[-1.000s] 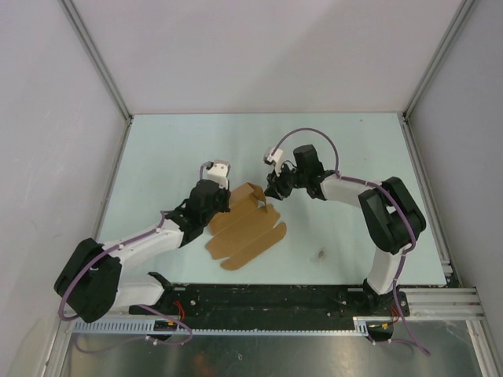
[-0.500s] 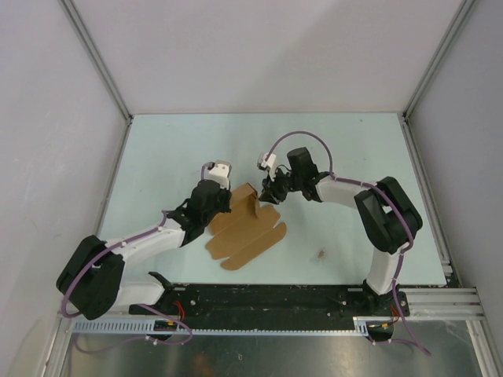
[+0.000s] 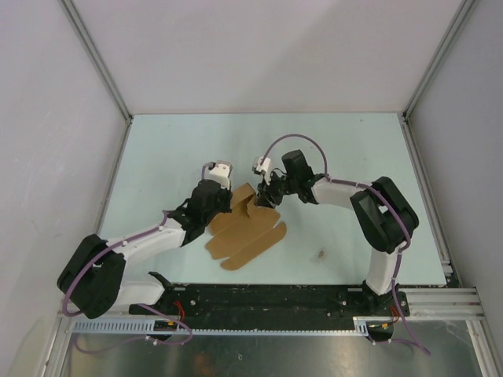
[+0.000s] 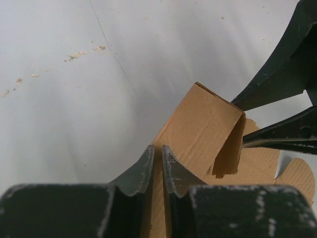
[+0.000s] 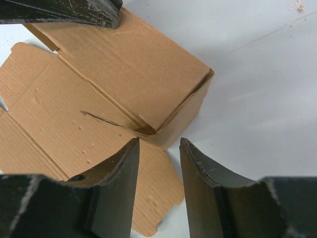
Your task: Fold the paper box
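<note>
The paper box [image 3: 245,229] is a brown die-cut cardboard sheet lying flat mid-table, with its far end folded up into a raised corner [image 3: 250,196]. My left gripper [image 3: 228,203] is at the sheet's left far edge, its jaws shut on the cardboard [image 4: 203,124], as the left wrist view [image 4: 158,151] shows. My right gripper [image 3: 266,196] is open just right of the raised corner. In the right wrist view [image 5: 159,144] its jaws straddle the folded corner's lower edge of the box [image 5: 114,64] without gripping it. The right fingers [image 4: 277,84] also show in the left wrist view.
The pale green table [image 3: 346,157] is walled by white panels at back and sides. A small dark stain [image 3: 321,253] lies right of the sheet. Crumbs [image 4: 79,53] dot the surface beyond the box. A metal rail [image 3: 314,302] runs along the near edge.
My right gripper has moved left to the raised flap, which has been pushed over towards the left gripper. The left arm has hardly moved.
</note>
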